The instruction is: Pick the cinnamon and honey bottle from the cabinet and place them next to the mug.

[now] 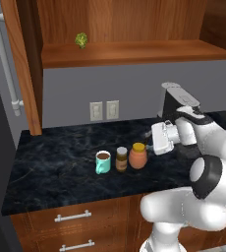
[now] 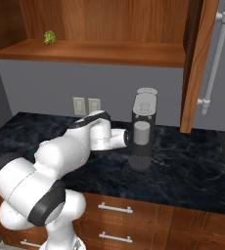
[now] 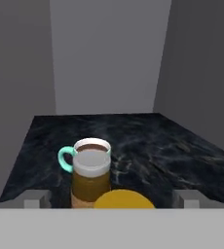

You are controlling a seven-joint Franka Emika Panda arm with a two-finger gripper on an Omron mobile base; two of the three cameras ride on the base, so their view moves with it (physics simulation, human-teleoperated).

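Note:
On the dark counter stand three things in a row: the teal mug with brown liquid, the slim brown cinnamon with a pale lid, and the orange honey bottle with a yellow lid. My gripper hovers just right of the honey bottle, pointing left at it. Through the hand view, my gripper is open, its fingertips set wide with gaps either side of the honey bottle's lid. Beyond it stand the cinnamon and the mug. The cabinet hangs above.
A small green vegetable lies on the cabinet shelf. A grey coffee machine stands on the counter right of my hand. Wall outlets sit behind the mug. An open cabinet door hangs at the left; drawers lie below.

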